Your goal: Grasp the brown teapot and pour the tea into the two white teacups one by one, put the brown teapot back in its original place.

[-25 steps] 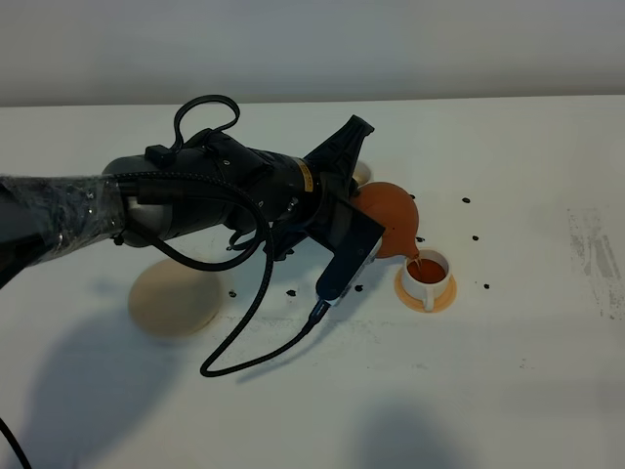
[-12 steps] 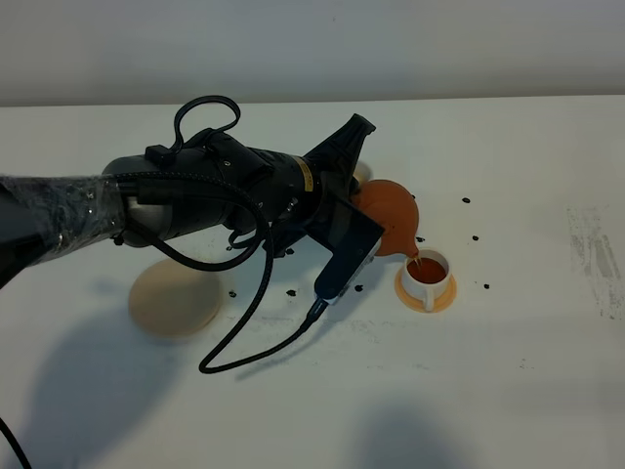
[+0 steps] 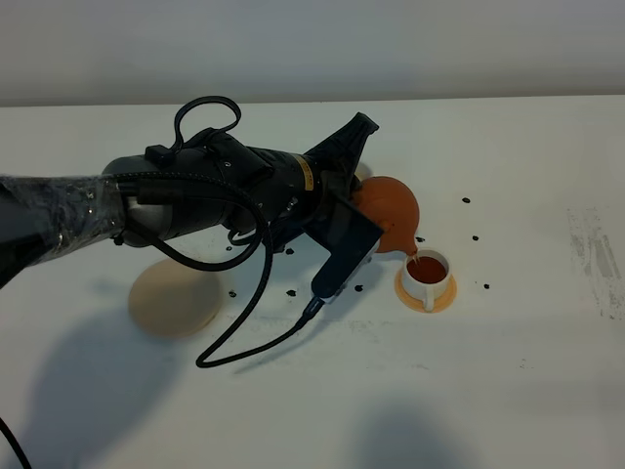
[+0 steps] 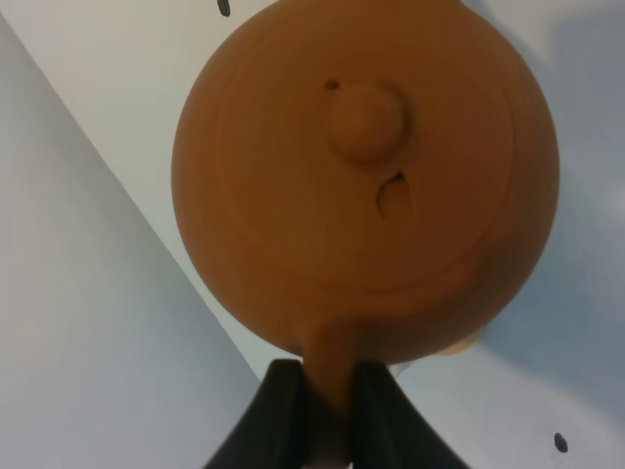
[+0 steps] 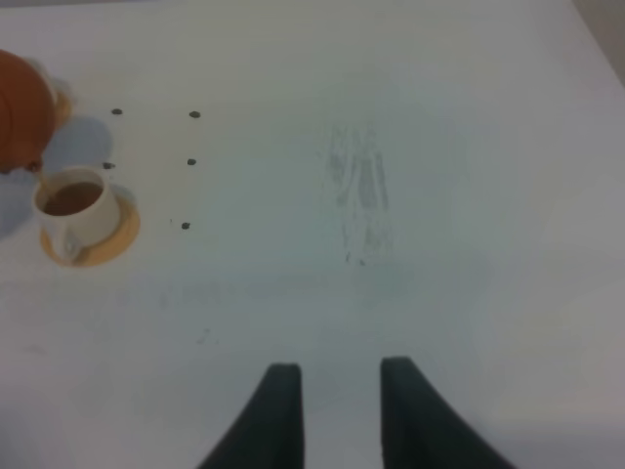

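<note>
My left gripper [image 4: 330,415] is shut on the loop handle of the brown teapot [image 4: 366,186], which hangs tilted above the table. From the high camera, the teapot [image 3: 393,210] tips its spout down over a white teacup [image 3: 431,276] on an orange saucer [image 3: 410,293]. Tea [image 3: 428,270] fills that cup, dark amber. The other teacup is partly hidden behind the teapot and my left gripper. The beige coaster [image 3: 176,301] lies bare at the left. My right gripper [image 5: 340,391] hovers over bare table, fingers slightly apart and empty, with the teacup [image 5: 70,207] far off.
Small dark specks [image 3: 466,200] dot the white table around the cup and under the arm. A black cable [image 3: 244,332] loops down from the left wrist onto the table. A faint scuffed patch [image 3: 596,249] marks the table's right side.
The left wrist has rolled a little further and the teapot has shifted slightly up and right, still over the cup. The cable has swung a bit left.
</note>
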Controlling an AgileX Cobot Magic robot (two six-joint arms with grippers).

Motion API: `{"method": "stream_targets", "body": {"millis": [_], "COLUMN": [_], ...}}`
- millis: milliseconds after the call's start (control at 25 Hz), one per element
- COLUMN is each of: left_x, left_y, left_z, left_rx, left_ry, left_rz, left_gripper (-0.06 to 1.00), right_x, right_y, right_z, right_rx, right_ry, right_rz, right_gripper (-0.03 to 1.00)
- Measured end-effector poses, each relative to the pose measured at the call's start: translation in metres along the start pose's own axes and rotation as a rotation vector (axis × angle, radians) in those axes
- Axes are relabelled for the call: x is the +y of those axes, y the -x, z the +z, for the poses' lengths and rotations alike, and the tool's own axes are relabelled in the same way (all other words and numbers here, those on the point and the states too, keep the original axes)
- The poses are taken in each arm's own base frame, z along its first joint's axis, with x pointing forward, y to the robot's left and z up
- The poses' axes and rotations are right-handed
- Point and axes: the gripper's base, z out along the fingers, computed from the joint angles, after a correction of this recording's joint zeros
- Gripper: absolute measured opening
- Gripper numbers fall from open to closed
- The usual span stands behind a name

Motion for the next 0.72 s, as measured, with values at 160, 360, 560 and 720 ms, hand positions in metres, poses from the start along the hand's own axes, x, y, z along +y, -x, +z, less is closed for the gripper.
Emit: {"method": "stream_targets", "body": {"millis": [160, 360, 560, 720], "left_x": [0.0001, 0.0001, 0.0002, 0.0007], "left_y": [0.0000, 0.0000, 0.0003, 0.0003], "left_z": [0.0000, 0.0000, 0.0000, 0.0000], "left_rx": [0.000, 0.000, -0.003, -0.003], "left_ry": [0.001, 0.001, 0.003, 0.008], "left_rz": [0.017, 0.024, 0.041, 0.044], "left_gripper": [0.09, 0.09, 0.09, 0.09], "right_x": [0.0000, 0.0000, 0.0000, 0.0000], "right_y": [0.0000, 0.0000, 0.0000, 0.0000], "right_z": [0.0000, 0.0000, 0.0000, 0.0000], "right_rx": [0.000, 0.000, 0.000, 0.000], "right_ry": [0.000, 0.000, 0.000, 0.000], "right_rz": [0.000, 0.000, 0.000, 0.000], "right_gripper": [0.22, 0.22, 0.22, 0.22]}}
